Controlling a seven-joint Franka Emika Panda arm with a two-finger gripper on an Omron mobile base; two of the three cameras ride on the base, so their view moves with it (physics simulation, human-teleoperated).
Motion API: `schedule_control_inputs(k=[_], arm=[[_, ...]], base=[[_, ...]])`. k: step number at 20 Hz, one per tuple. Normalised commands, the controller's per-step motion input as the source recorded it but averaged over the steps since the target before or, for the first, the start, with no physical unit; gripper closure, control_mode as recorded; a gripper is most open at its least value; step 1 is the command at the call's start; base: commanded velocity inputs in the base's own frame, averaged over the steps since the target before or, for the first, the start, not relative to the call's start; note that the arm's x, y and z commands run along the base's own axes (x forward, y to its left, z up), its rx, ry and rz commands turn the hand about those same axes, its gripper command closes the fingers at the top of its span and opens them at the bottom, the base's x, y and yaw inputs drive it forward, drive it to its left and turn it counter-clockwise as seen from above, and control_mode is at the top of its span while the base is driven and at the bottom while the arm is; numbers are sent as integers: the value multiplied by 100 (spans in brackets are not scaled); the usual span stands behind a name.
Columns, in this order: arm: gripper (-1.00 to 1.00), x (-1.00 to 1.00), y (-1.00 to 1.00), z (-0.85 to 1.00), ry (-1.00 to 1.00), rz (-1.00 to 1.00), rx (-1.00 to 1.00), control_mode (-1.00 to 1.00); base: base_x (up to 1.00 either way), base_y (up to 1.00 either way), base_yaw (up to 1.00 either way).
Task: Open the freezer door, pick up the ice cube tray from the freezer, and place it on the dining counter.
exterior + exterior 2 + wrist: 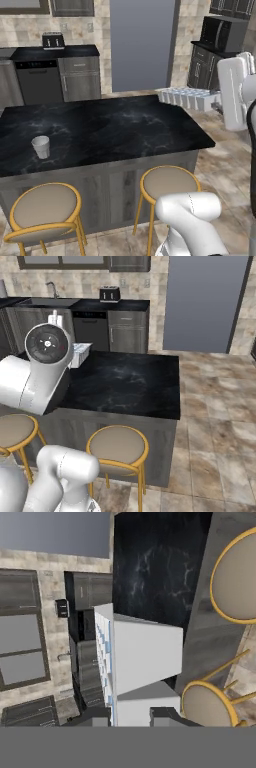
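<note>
Stretching between tiled floor and grey cabinets, the black marble dining counter carries a white cup; the gripper clamps the ice cube tray just above its far corner.

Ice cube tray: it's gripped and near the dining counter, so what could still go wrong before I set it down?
The ice cube tray is held roughly level by its end, so it could swing or slip from the fingers. It hangs beside the dining counter, so it could clip the edge. The white cup stands well clear.
</note>
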Motion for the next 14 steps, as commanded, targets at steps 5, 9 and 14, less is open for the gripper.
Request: schedule_control_inputs(k=[5,9,14], arm=[[100,73,-1,-55,2,9,-4,-100],[100,63,0,-50,2,10,0,-100],[100,64,0,-38,0,9,0,-100]], base=[[0,0,0],[0,0,0],[0,0,0]])
